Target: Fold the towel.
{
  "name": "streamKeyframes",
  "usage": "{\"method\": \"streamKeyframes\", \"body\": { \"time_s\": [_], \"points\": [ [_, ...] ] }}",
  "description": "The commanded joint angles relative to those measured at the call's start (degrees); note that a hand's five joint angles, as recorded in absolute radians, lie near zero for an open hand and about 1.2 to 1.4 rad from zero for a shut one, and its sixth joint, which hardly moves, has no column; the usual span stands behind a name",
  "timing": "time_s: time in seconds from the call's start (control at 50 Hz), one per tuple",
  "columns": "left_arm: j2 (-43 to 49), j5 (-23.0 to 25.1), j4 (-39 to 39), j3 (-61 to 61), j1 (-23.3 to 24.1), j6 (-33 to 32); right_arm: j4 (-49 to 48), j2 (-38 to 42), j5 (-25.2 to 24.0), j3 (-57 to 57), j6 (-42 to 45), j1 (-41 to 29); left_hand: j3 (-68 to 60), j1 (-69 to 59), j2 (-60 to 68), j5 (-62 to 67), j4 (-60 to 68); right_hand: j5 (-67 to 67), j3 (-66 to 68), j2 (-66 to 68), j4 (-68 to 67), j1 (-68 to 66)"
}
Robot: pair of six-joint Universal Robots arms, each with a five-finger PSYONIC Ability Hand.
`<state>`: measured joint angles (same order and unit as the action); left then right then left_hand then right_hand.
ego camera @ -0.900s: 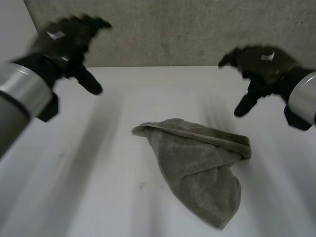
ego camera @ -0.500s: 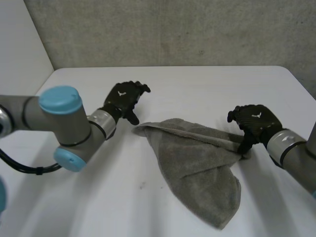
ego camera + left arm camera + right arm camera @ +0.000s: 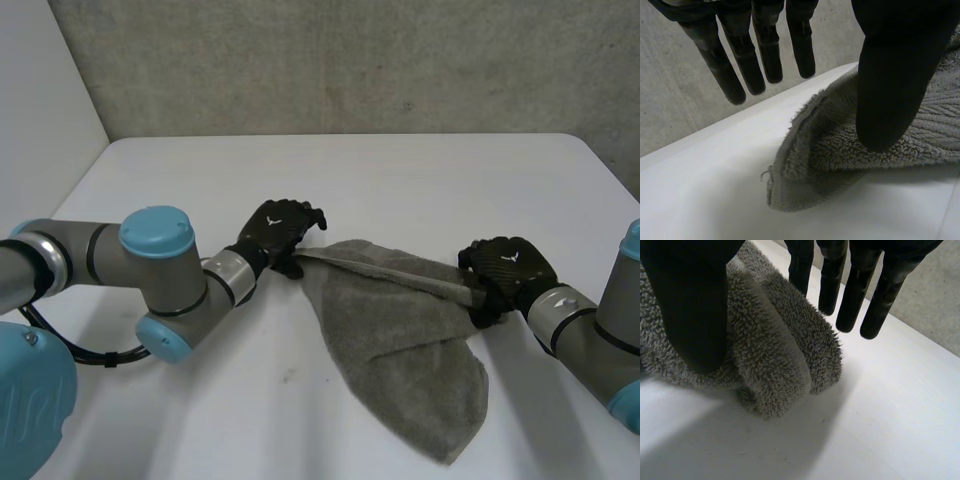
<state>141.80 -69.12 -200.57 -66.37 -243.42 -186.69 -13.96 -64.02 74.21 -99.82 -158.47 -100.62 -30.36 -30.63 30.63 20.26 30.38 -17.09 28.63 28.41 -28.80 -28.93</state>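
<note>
The grey towel [image 3: 400, 340] lies crumpled on the table [image 3: 420, 175] as we bracket its far edge: left hand [image 3: 278, 232] at the left corner, right hand [image 3: 505, 268] at the right end. Both have straight fingers and thumbs over the cloth, with nothing pinched. Next, we judge, both must close on those corners.

Towel [image 3: 400, 340]: on the bench [image 3: 420, 170], mid-bench, its tail reaching toward the near edge.
Left hand [image 3: 280, 228]: at the towel's far-left corner, thumb over the cloth.
Right hand [image 3: 505, 270]: at the towel's right corner, opposite the left hand.
</note>
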Motion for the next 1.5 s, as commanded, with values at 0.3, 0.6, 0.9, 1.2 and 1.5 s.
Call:
{"method": "streamKeyframes", "body": {
  "time_s": [0.3,0.6,0.9,1.2,1.5],
  "points": [
    [2.8,0.0,-0.3,3.6,0.7,-0.3,-1.1,-0.1,-0.9,0.8,-0.1,0.0,-43.0,-42.8,42.7,43.1,43.0,-48.3,46.8,47.0,-46.6,-46.5],
    [-2.6,-1.4,-19.6,5.9,0.0,-9.0,-13.5,0.4,-4.3,18.8,8.1,-2.5,-49.6,-49.4,49.4,49.7,49.6,-52.9,51.4,51.6,-51.2,-51.1],
    [-27.2,-8.3,-35.1,-10.1,-0.9,-6.4,-20.6,-4.8,0.8,24.1,7.3,-8.0,-49.6,-49.4,49.4,49.7,49.6,-52.9,51.4,51.6,-51.2,-51.1],
    [-29.2,-9.2,-8.3,-32.2,-2.0,-11.7,18.7,1.9,-3.2,17.6,7.7,-10.4,-49.6,-49.4,49.4,49.7,49.6,-52.9,51.4,51.6,-51.2,-51.1],
    [-38.8,-13.7,4.1,-39.3,-1.7,-18.1,24.9,-5.9,-5.9,11.7,0.3,-4.6,-49.6,-49.4,49.4,49.7,49.6,14.3,-15.9,-15.6,16.0,16.2]
  ]
}}
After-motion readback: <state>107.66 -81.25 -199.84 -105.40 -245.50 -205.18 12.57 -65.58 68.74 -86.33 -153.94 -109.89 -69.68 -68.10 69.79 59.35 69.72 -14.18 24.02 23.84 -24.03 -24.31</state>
